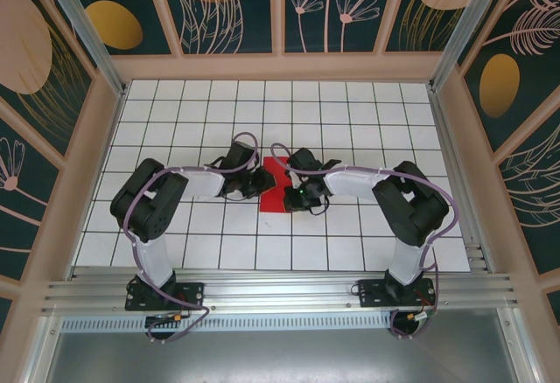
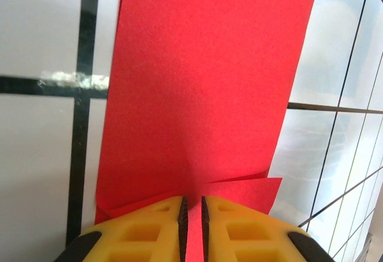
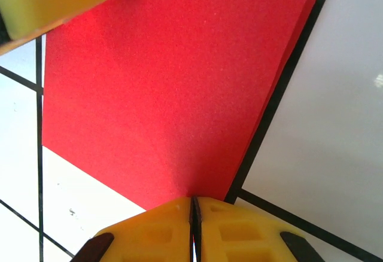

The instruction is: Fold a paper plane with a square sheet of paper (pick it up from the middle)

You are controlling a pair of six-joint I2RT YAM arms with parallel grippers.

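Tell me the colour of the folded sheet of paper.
Plain bright red; the sheet of paper shows best in the left wrist view.

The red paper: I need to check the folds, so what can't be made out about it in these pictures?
- Top external: the bright red sheet of paper is small, and the left hand and right hand cover its sides.
- Left wrist: yellow fingers hide its near edge; the frame cuts its far end.
- Right wrist: fingers cover the near corner; pinched or pressed, unclear.
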